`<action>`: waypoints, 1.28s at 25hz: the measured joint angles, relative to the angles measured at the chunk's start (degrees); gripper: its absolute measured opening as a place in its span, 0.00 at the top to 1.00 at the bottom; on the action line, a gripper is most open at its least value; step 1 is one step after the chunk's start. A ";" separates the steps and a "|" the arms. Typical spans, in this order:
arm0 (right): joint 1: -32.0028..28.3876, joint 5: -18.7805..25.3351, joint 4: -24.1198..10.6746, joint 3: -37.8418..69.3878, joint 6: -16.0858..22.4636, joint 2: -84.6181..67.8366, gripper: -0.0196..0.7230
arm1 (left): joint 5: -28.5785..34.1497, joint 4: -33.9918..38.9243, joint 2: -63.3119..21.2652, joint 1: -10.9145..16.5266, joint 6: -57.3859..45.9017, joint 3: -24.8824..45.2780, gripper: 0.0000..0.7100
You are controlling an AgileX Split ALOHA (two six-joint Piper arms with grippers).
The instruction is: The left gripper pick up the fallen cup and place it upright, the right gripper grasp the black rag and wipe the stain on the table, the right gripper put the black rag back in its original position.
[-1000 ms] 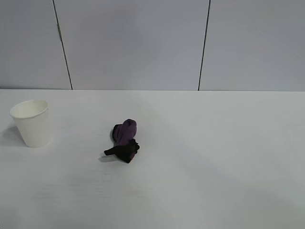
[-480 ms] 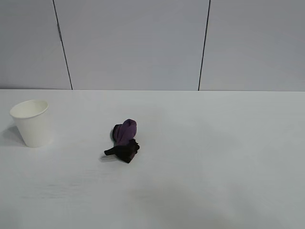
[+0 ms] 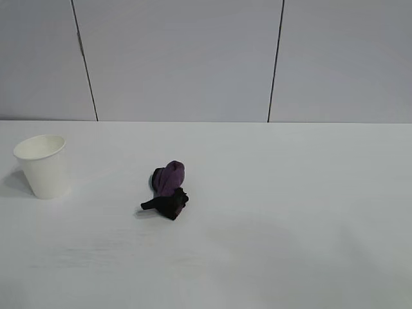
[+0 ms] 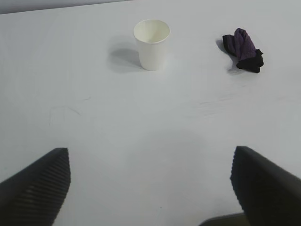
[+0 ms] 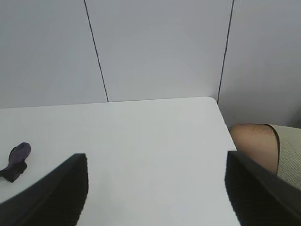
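While I watch, cup stands upright on tabletop | black rag lies apart beside it | left claw spread wide, empty | right claw also parted, empty.

Table: wide, flat, plain white, matte; bare apart from two things.
Cup: white paper, standing upright on the table near its left edge, mouth up.
Black rag: bunched wad, purple part uppermost, lying near the middle, well apart from the cup.
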 joint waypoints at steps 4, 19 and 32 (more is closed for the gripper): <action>-0.37 -5.61 3.33 7.64 0.00 -0.06 0.23 | 0.00 0.00 0.00 0.00 0.00 0.00 0.07; -0.37 -13.87 5.67 23.00 0.00 0.30 0.23 | 0.00 0.00 0.00 0.00 0.00 0.00 0.07; -0.37 -9.79 6.79 24.63 0.00 0.30 0.23 | 0.00 0.00 0.00 0.00 0.00 0.00 0.07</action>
